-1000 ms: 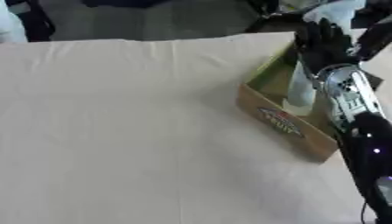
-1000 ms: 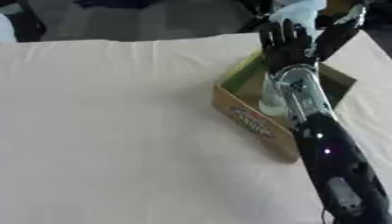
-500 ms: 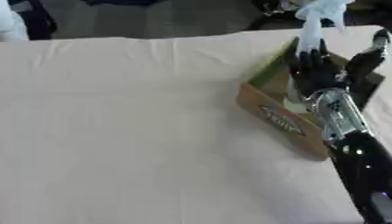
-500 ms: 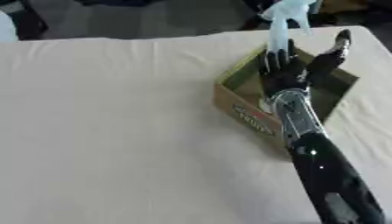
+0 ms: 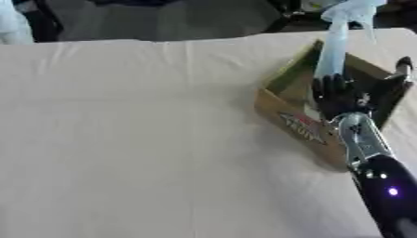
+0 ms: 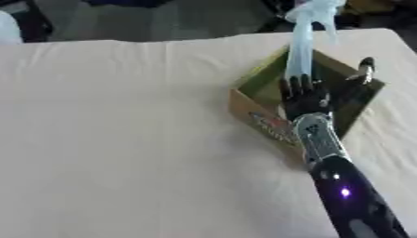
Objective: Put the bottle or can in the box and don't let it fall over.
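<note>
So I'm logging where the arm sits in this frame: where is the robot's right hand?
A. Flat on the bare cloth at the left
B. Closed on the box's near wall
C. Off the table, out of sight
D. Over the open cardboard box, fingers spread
D: the right hand is over the cardboard box with its fingers straight and spread and its thumb out.

Table (image 5: 122, 139): cream cloth, plain, no pattern. Box (image 6: 259, 122) near the far right corner: tan cardboard outside with a red and white printed mark on its front wall; olive-green inner walls. Bottle (image 6: 303, 37): pale translucent blue-white. Right hand (image 6: 306, 100): black, silver wrist; forearm black with a violet light.
</note>
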